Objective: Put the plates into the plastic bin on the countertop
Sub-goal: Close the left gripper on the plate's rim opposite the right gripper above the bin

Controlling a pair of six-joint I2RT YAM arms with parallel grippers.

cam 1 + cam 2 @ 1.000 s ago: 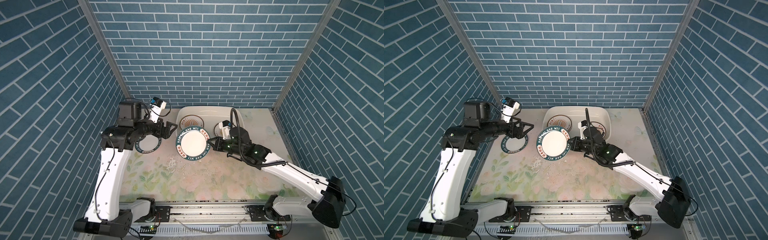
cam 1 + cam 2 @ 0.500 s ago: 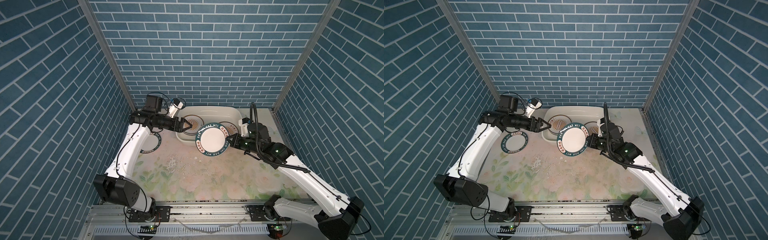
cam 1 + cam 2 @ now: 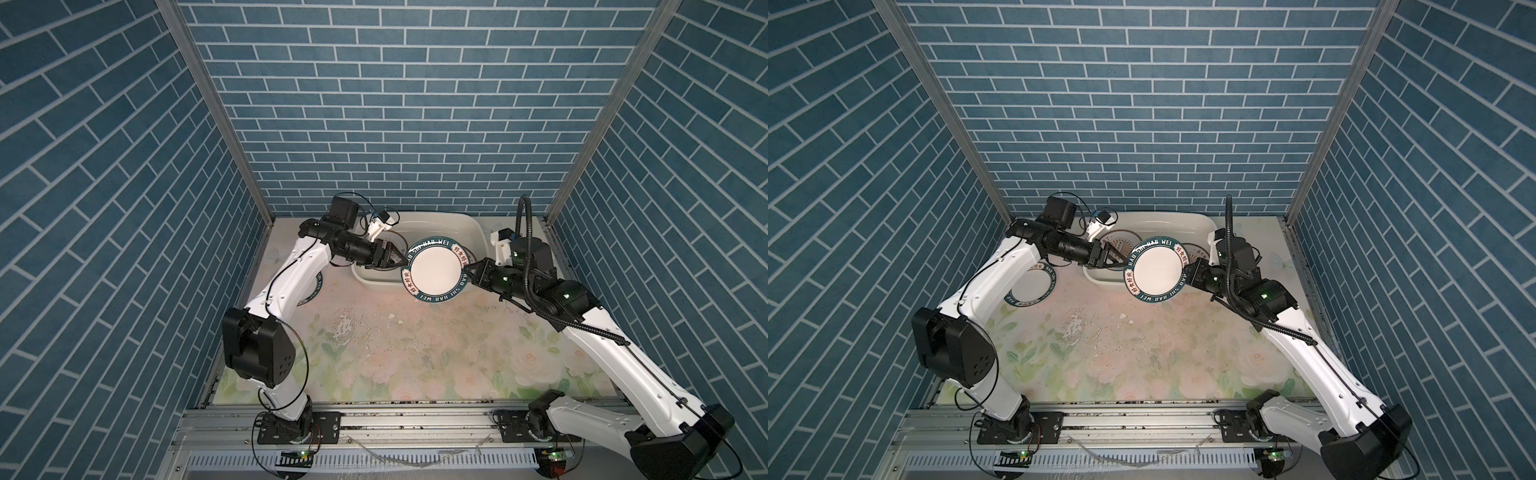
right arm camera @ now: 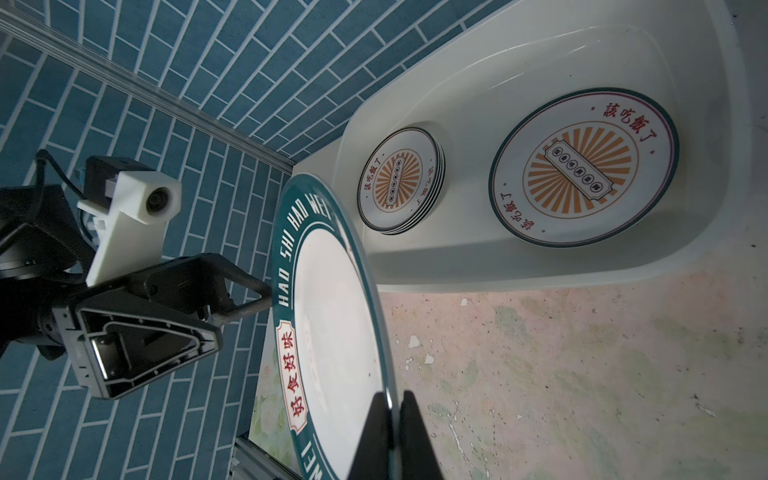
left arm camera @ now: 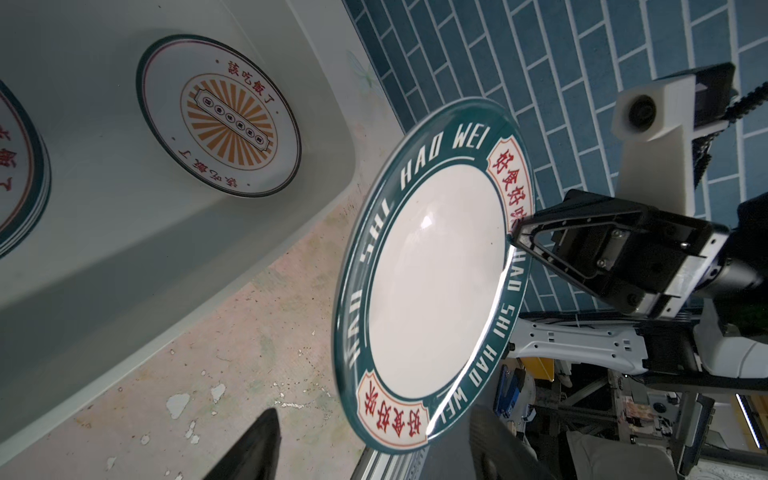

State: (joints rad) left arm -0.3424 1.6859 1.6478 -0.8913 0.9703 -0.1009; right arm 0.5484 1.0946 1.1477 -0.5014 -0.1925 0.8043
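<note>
Right gripper: fingers closed on the rim of a teal-banded plate lettered HAO SHI HAO WEI, one finger on each face of the rim, as the right wrist view shows. The plate is held face up, clear of the countertop. In both top views it overlaps the near wall of the plastic bin.

Left gripper: at the opposite edge of the same plate, jaws apart, one finger above the rim and one below. Whether either finger touches the plate cannot be told.

Bin contents: a stack of sunburst plates lies flat at the end nearer the left arm. A single sunburst plate lies flat at the other end, apart from the stack. The bin stands at the back of the countertop against the blue brick wall.

Outside the bin: a second teal-banded plate lies flat on the countertop, partly hidden under the left arm
</note>
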